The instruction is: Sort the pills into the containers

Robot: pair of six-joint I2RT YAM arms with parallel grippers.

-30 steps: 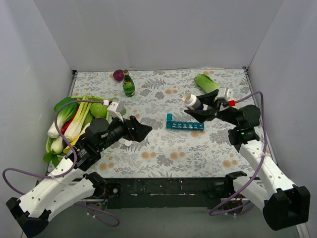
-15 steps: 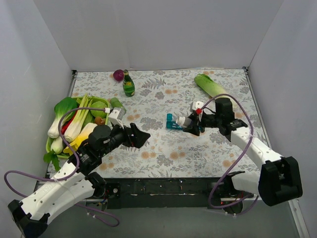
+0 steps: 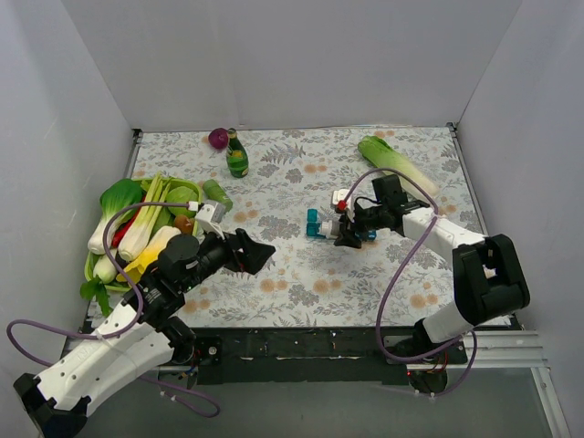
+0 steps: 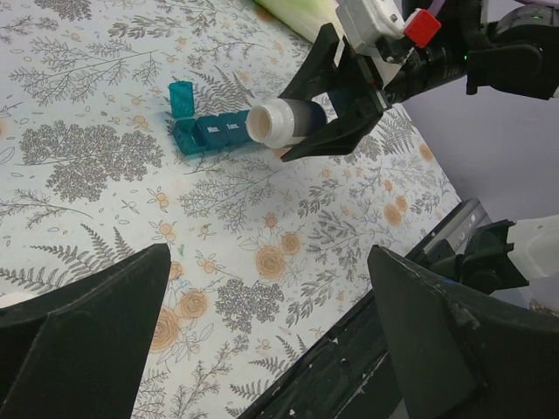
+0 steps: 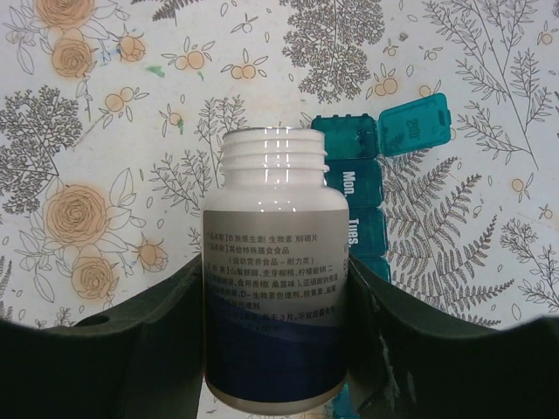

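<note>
The right gripper (image 4: 336, 103) is clamped on an uncapped white pill bottle (image 5: 275, 279), held almost level, its mouth just beside the teal pill box (image 4: 214, 133), a little right of the middle of the table (image 3: 301, 283). Only the end compartment has its lid (image 5: 415, 125) up. The mouth seems not over it, so more tilt may drop pills on the table, or too many together. The left gripper (image 3: 258, 251) hangs wide apart and empty, left of the box. Nothing steadies the box, so the bottle may push it.

The bottle (image 5: 275, 262) is glossy white plastic, the pill box (image 5: 358, 231) translucent teal plastic, the tablecloth (image 5: 87, 131) matt.
</note>
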